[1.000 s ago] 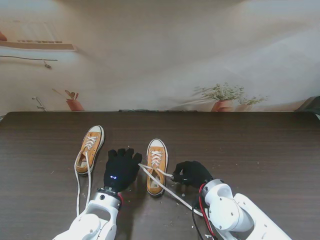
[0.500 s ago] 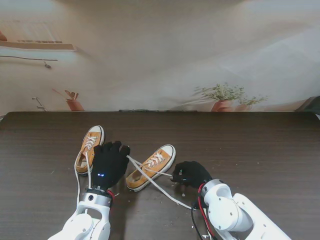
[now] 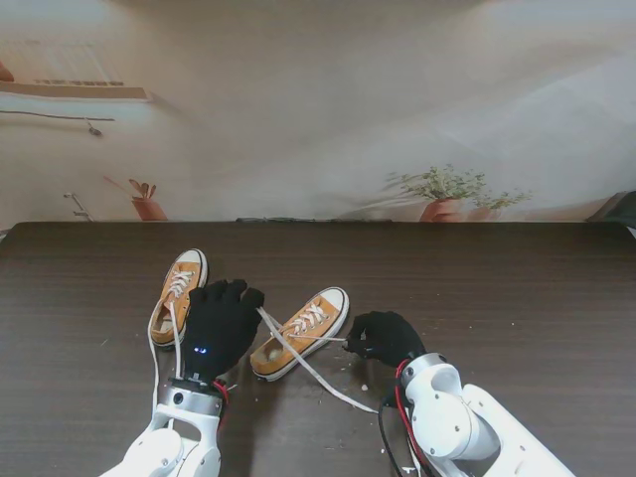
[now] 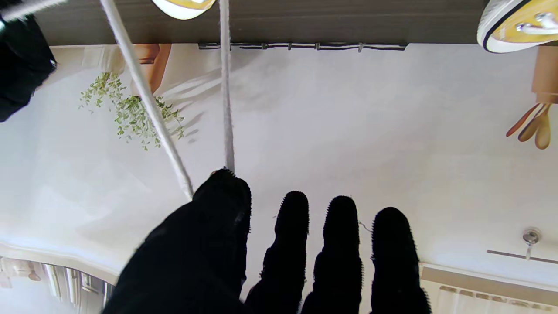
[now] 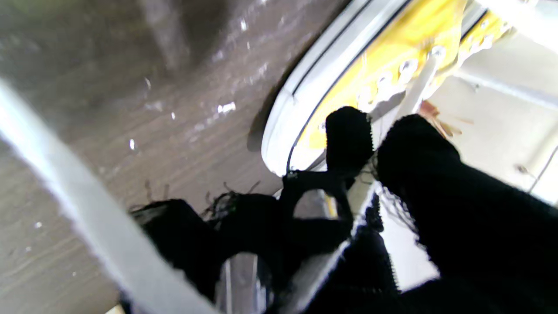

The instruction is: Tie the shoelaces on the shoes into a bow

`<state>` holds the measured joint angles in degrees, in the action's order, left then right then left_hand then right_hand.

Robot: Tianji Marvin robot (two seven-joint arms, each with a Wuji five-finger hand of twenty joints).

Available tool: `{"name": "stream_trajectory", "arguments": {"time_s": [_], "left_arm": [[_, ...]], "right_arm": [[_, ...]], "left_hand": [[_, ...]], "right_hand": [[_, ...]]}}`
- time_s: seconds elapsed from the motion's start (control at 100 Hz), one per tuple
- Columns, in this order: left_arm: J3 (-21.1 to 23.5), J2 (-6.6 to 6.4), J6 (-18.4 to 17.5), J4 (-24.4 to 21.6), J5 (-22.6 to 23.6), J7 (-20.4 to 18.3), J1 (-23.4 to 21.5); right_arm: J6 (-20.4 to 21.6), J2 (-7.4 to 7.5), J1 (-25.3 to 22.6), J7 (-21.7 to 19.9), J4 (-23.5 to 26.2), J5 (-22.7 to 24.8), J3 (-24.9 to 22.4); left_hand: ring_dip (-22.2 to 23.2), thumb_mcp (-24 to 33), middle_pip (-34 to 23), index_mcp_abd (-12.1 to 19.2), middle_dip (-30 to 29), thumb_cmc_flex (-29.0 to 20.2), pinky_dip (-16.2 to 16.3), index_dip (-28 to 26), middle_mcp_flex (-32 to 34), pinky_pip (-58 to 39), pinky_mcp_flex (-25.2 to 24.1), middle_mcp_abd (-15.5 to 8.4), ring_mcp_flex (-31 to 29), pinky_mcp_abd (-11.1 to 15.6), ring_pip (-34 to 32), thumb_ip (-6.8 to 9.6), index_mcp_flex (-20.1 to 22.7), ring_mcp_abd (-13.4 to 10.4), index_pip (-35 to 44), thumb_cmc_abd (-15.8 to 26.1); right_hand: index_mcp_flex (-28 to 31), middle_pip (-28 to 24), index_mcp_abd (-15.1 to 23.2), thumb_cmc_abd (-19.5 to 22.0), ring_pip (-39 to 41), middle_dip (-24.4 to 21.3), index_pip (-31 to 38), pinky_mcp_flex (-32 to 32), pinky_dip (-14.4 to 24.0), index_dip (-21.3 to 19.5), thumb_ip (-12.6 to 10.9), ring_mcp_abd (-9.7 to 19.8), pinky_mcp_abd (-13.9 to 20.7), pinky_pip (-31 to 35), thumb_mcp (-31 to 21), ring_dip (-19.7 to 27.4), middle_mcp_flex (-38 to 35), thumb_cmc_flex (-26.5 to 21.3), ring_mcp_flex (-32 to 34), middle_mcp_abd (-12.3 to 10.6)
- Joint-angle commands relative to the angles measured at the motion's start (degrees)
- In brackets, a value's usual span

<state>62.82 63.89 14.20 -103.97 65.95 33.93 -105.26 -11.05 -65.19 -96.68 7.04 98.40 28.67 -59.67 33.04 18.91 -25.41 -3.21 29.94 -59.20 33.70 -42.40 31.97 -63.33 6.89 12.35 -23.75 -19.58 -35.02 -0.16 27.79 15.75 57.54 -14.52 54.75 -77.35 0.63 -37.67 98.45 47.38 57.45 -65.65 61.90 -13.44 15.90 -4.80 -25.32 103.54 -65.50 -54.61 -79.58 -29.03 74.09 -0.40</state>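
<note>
1. Because both laces of the near shoe (image 3: 298,333) are under tension at once, that shoe is your main worry: it lies turned diagonally on the tabletop (image 3: 517,298), toward the near edge and left of the middle, and any uneven pull can swing or drag it further.
2. Your left robot hand (image 3: 221,326) sits between the two shoes, thumb pressed against the forefinger with a lace (image 4: 226,96) running out from the pinch; the other three fingers (image 4: 340,244) are straight and apart. The hold is only a fingertip pinch, so a sharp tug could let the lace slide free.
3. Your right robot hand (image 3: 383,338) is curled just beside the toe end of the near shoe. It looks clamped on the other lace (image 3: 323,340), but the wrist view is blurred and you cannot see how much lace is inside the grip. Treat it as uncertain.
4. A long white tail (image 3: 333,383) trails from the near shoe toward the near edge, passing close to your right wrist. If the arm sweeps across, it could snag or drag that tail.
5. The second shoe (image 3: 180,293) rests just left of the left robot hand, its own loose lace (image 3: 155,373) running toward the near edge. A leftward move could knock it or catch that lace.
6. No bow or knot shows on either shoe, so the crossing is still ahead; the two strands could tangle before you form loops.
</note>
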Motion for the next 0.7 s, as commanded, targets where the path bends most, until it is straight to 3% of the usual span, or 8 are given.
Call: {"name": "stream_trajectory", "arguments": {"time_s": [0.0, 0.35, 0.69], "left_arm": [[0.0, 0.13, -0.3, -1.1, 0.3, -0.4, -0.2], [-0.6, 0.28, -1.2, -1.2, -0.4, 0.0, 0.3], [1.5, 0.72, 0.0, -1.5, -0.4, 3.1, -1.4]], "right_arm": [[0.7, -0.3, -0.4, -0.5, 0.2, 0.4, -0.7], [3.9, -1.09, -2.3, 5.0, 1.3, 2.1, -2.8], [3.6, -1.22, -3.2, 5.5, 1.9, 1.7, -3.7]], "left_hand": [[-0.4, -1.5, 0.0, -0.6, 0.2, -2.6, 0.1, 1.0, 0.3, -0.8, 0.2, 1.3, -1.6, -1.9, -1.3, -0.58, 1.1, 0.7, 0.1, 1.3], [-0.4, -2.7, -0.2, -0.5, 0.2, -2.3, 0.2, 1.3, 0.6, -0.9, 0.4, 1.2, -2.0, -2.0, -1.6, -0.53, 1.1, 0.7, -0.1, 1.7], [-0.5, -6.5, -0.2, -0.8, 0.2, -4.0, 0.4, 2.3, 0.6, -1.0, 0.6, 1.4, -2.0, -2.1, -1.7, -0.68, 1.2, 0.9, -0.4, 3.4]], "right_hand": [[1.4, -4.9, -0.6, -1.2, 6.0, 1.4, 1.5, -2.2, 2.6, 1.6, 1.1, 0.2, -2.0, 16.4, -0.3, -1.8, -3.7, -2.5, 0.7, -0.3], [2.3, -10.3, -1.7, -3.6, 6.4, 1.7, 2.1, -2.1, 6.5, 1.2, 0.9, -1.1, -2.4, 16.4, -1.8, -4.1, -3.7, -4.0, 0.6, 1.4], [2.3, -10.3, -1.5, -3.6, 6.1, 1.4, 2.1, -2.2, 6.6, 1.4, 1.1, -1.2, -2.3, 16.4, -2.1, -4.3, -3.6, -3.8, 0.7, 1.6]]}}
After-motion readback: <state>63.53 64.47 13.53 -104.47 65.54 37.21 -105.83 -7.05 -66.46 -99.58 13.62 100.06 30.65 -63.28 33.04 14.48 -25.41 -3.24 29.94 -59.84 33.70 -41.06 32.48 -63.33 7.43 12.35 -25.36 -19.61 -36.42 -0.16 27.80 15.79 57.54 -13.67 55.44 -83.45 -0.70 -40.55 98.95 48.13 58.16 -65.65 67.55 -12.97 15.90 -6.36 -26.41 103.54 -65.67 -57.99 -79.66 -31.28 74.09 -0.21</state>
